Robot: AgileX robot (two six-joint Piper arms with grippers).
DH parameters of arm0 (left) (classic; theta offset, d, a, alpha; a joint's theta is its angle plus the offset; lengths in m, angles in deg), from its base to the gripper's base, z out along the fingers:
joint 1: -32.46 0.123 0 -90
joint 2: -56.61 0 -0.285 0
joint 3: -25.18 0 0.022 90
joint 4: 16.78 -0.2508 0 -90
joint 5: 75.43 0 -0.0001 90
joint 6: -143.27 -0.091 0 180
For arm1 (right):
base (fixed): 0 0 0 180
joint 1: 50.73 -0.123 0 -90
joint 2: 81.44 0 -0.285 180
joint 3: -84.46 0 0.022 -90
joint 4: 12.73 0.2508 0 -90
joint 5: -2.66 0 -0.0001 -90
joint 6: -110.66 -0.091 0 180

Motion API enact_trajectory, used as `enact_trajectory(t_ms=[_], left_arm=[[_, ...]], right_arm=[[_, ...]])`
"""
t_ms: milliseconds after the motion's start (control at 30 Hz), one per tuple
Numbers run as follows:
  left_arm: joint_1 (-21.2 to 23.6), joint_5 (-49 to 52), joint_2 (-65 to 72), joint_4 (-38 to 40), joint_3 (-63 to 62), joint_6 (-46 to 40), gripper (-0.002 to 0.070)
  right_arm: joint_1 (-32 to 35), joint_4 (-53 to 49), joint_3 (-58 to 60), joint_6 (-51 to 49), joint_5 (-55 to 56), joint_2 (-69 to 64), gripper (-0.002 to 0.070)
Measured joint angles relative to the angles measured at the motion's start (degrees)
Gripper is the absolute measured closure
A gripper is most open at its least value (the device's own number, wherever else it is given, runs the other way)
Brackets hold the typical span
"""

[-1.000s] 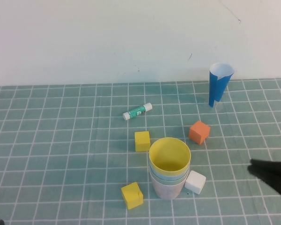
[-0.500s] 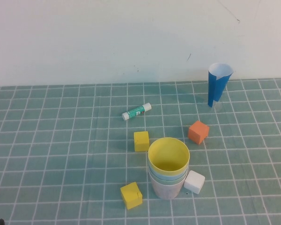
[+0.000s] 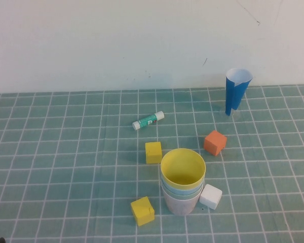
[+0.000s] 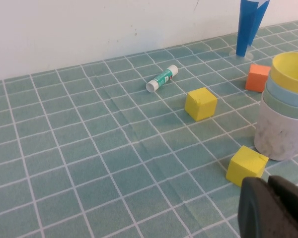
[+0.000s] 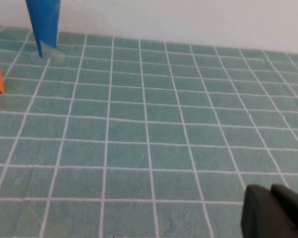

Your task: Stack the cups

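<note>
The cups stand nested in one upright stack (image 3: 182, 185) near the middle of the green grid mat. The yellow cup (image 3: 183, 167) is on top, with the light blue and pale green rims under it and the pale pink cup (image 3: 181, 205) at the bottom. In the left wrist view the stack (image 4: 284, 114) is off to one side of my left gripper (image 4: 268, 181), which is shut and empty, high over the mat near a yellow cube (image 4: 246, 165). My right gripper (image 5: 270, 191) is shut and empty over bare mat, outside the high view.
A white cube (image 3: 211, 196) touches the stack's right side. Two yellow cubes (image 3: 153, 152) (image 3: 143, 211) lie to its left, an orange cube (image 3: 215, 143) behind it. A glue stick (image 3: 148, 120) lies and a tall blue cone (image 3: 237, 90) stands near the back wall.
The right gripper, seen at the right edge of the high view a second ago, has withdrawn out of that view. The stack and the cubes have not moved.
</note>
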Motion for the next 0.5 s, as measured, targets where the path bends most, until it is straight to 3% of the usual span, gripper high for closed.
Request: enact_trajectory(t_ms=[267, 500], left_arm=[[0.0, 0.0, 0.0, 0.0, 0.0, 0.0, 0.0677], [0.0, 0.0, 0.0, 0.0, 0.0, 0.1, 0.0677]], right_arm=[[-7.0, -5.1, -0.1, -11.6, -0.9, 0.1, 0.0657], [-8.8, -7.1, -0.1, -12.8, -1.1, 0.1, 0.0657]])
